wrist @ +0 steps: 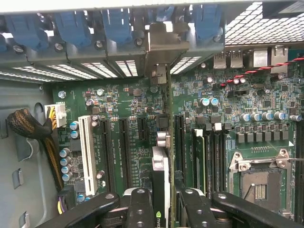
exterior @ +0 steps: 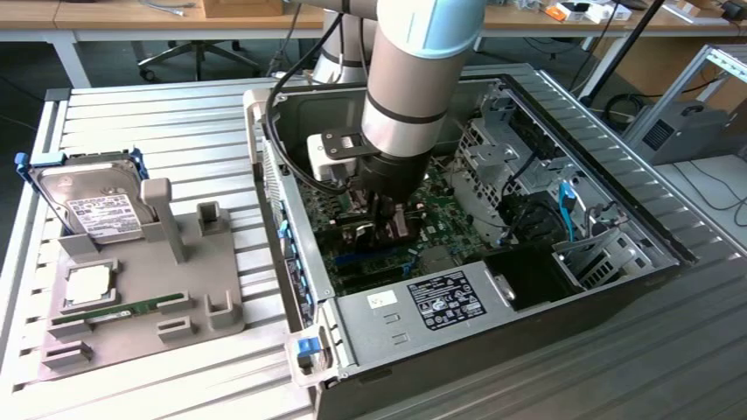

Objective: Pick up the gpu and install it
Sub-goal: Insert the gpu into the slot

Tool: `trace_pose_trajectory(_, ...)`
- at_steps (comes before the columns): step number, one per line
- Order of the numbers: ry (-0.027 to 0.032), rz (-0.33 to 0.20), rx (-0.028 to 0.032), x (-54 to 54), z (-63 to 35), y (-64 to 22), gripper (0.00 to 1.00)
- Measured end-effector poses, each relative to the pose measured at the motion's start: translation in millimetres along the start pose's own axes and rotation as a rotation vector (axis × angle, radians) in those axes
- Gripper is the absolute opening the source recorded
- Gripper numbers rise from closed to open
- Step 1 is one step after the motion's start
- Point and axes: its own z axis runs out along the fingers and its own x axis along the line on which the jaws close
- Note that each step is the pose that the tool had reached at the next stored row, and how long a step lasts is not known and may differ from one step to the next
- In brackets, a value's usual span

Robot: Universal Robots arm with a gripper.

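My gripper (exterior: 380, 224) is deep inside the open computer case (exterior: 607, 219), low over the green motherboard (wrist: 128, 109). It is shut on the gpu (wrist: 161, 159), a thin dark card seen edge-on between the two black fingers (wrist: 140, 209). The card stands upright along a long expansion slot. Its silvery bracket (wrist: 164, 45) reaches the rear wall of the case between the blue slot latches. I cannot tell whether the card's lower edge sits fully in the slot. In the exterior view the gpu (exterior: 364, 238) shows as a dark strip under the fingers.
A white slot (wrist: 88, 154) and braided cables (wrist: 28, 126) lie to one side of the card, and a bare processor socket (wrist: 259, 183) to the other. Outside the case, a grey fixture (exterior: 152, 297) holds a hard drive (exterior: 100, 206), a green memory stick (exterior: 117, 311) and a chip (exterior: 91, 284).
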Motion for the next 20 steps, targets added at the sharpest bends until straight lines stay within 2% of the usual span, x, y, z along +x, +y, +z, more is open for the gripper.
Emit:
trace_pose_trajectory(1,-0.002,0.0,0.0,-0.1,0.1,0.0,0.27)
trace_pose_trajectory(9,-0.0017,0.0,0.0002,0.0,-0.2,0.0,0.27)
trace_pose_trajectory(13,0.0047,0.0,0.0005,0.1,-0.8,-0.1,0.27)
trace_pose_trajectory(20,0.0054,0.0,0.0005,0.1,1.2,0.3,0.27)
